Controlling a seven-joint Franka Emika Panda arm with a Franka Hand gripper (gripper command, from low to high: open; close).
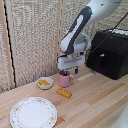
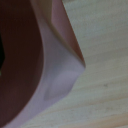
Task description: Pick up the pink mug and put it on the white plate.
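pink mug [image 1: 64,79] — right under jaws

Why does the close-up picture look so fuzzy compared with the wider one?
In the wrist view the pink mug fills most of the frame, too near to focus, so its rim is soft and its inside is a dark blur. The exterior view is coarse but readable: the gripper sits right over the mug, and the platter is evenly lit.
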